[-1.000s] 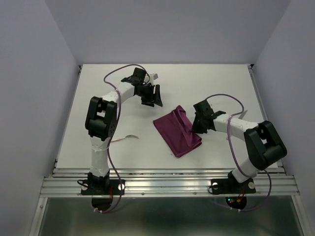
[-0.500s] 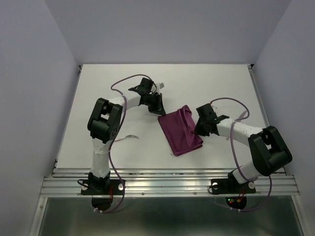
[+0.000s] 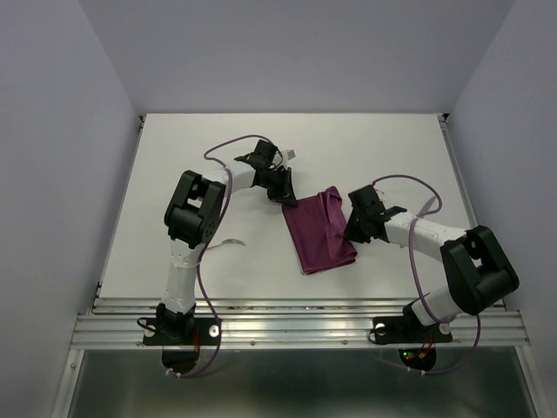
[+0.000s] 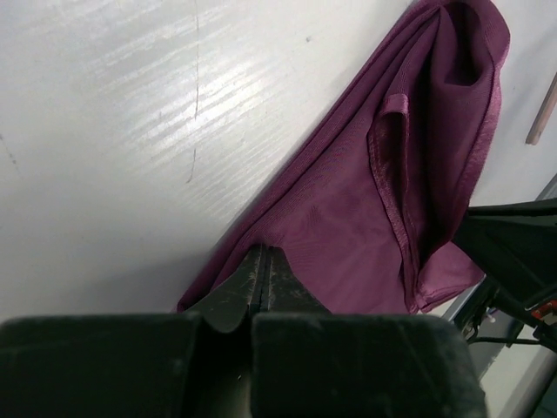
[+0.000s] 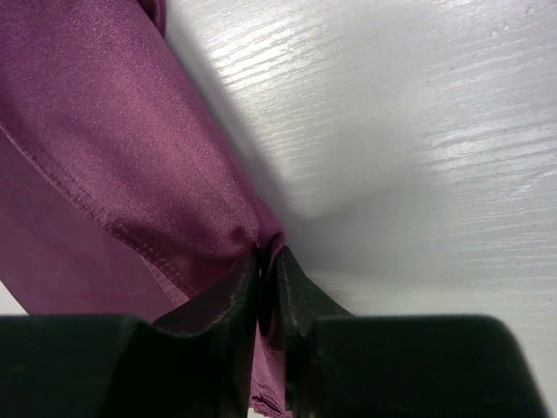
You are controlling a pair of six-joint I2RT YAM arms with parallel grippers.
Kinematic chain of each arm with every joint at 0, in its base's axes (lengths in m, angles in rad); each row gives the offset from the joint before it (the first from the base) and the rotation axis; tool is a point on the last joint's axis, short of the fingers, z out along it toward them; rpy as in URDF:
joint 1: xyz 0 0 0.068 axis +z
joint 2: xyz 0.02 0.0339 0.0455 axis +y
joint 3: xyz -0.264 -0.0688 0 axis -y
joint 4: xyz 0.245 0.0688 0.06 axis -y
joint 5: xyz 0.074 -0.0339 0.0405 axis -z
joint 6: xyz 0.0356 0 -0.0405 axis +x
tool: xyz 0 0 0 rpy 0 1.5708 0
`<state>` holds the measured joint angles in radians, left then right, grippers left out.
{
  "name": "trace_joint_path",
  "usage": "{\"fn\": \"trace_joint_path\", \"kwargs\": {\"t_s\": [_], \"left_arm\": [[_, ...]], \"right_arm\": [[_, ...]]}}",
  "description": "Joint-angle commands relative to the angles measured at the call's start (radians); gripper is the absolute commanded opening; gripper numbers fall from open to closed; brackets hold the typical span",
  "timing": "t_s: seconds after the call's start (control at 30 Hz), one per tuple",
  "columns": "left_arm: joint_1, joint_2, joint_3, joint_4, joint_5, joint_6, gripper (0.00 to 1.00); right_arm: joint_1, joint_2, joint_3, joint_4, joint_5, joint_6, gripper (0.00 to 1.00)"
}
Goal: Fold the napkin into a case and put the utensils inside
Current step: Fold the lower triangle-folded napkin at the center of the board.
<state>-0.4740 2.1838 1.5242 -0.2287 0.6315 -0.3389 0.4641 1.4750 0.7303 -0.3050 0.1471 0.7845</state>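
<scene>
The burgundy napkin (image 3: 318, 233) lies folded into a broad rectangle in the middle of the table, with a looser fold along its right side (image 4: 452, 131). My left gripper (image 3: 287, 197) is at its far left corner. Its jaws are pressed together with the tips on the cloth's edge (image 4: 264, 254). My right gripper (image 3: 352, 228) is at the napkin's right edge, with a bunched fold of cloth (image 5: 218, 200) caught between jaws that stand a thin slit apart (image 5: 268, 261). One slim pale utensil (image 3: 228, 243) lies left of the napkin by the left arm. A pinkish handle (image 4: 541, 113) shows beyond the cloth.
The white table (image 3: 174, 174) is walled by pale panels on three sides, with a metal rail (image 3: 296, 326) along the near edge. Purple cables loop over both arms (image 3: 409, 187). The right arm's dark body (image 4: 513, 235) lies just past the napkin.
My left gripper has come down and right to the napkin's far left corner and closed there. The right gripper's jaws have eased apart slightly. The napkin has been turned a little.
</scene>
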Motion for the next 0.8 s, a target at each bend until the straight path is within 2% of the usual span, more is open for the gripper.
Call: {"fn": "trace_joint_path", "kwargs": {"t_s": [0.0, 0.1, 0.17, 0.33, 0.37, 0.5, 0.57, 0.77], "left_arm": [[0.002, 0.027, 0.053, -0.026, -0.049, 0.029, 0.00], [0.002, 0.015, 0.068, -0.032, -0.047, 0.035, 0.00], [0.000, 0.005, 0.085, -0.047, -0.050, 0.040, 0.00], [-0.005, -0.039, 0.097, -0.075, -0.059, 0.052, 0.00], [-0.009, -0.045, 0.097, -0.077, -0.059, 0.052, 0.00], [-0.014, -0.081, 0.111, -0.089, -0.062, 0.051, 0.00], [-0.018, -0.093, 0.120, -0.092, -0.062, 0.051, 0.00], [-0.046, -0.073, 0.152, -0.090, -0.044, 0.032, 0.00]], "right_arm": [[0.004, 0.025, -0.006, 0.020, -0.015, -0.027, 0.23], [0.004, 0.027, 0.007, 0.000, 0.008, -0.047, 0.30], [0.004, 0.024, 0.027, -0.025, 0.037, -0.065, 0.38], [0.004, 0.007, 0.073, -0.055, 0.066, -0.109, 0.41], [0.004, 0.005, 0.092, -0.069, 0.074, -0.113, 0.45], [0.004, -0.011, 0.135, -0.092, 0.100, -0.143, 0.46], [0.004, -0.024, 0.165, -0.094, 0.118, -0.155, 0.50], [-0.024, 0.036, 0.277, -0.083, 0.132, -0.194, 0.49]]}}
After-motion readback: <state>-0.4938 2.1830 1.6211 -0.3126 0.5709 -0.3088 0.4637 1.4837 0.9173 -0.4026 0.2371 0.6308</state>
